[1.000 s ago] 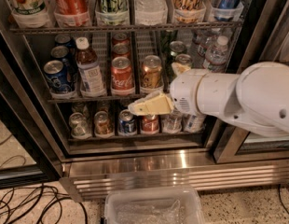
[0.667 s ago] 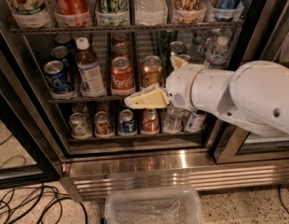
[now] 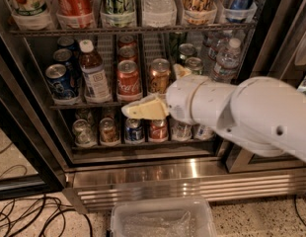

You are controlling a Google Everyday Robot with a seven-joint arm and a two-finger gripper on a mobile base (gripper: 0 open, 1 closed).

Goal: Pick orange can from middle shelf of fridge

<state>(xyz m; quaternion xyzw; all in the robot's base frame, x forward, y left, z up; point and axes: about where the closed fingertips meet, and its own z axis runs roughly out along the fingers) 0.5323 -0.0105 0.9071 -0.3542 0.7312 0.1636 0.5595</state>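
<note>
The orange can [image 3: 159, 76] is what I'm after, and it stands upright at the front of its lane, just right of the red Coca-Cola can [image 3: 128, 80], which I'll use as my marker. Around both, the fridge [image 3: 158, 174] stands open to me, its ribbed steel base well below the Coca-Cola can. My white arm [image 3: 251, 115] comes in from the right of that can and lower, and it covers the lanes further right. The middle shelf [image 3: 84, 104] carries the Coca-Cola can on its wire rack, with a tea bottle [image 3: 94, 73] just left of it. The gripper [image 3: 154, 90] hangs in front of the shelf with its fingers apart and nothing clamped. One cream finger [image 3: 143, 109] lies just below the Coca-Cola can's foot, pointing left. The other finger [image 3: 181, 71] shows up and to the right, on the far side of the orange can. I read this as the approach, with the grasp not yet made. To do it well I'd shift right, away from the Coca-Cola can, so the lower finger clears it. I'd then centre the open jaws on the orange can's body, drive straight in along its lane, and close at mid-height. A push against the Coca-Cola can could topple it, so I'd go slowly.
</note>
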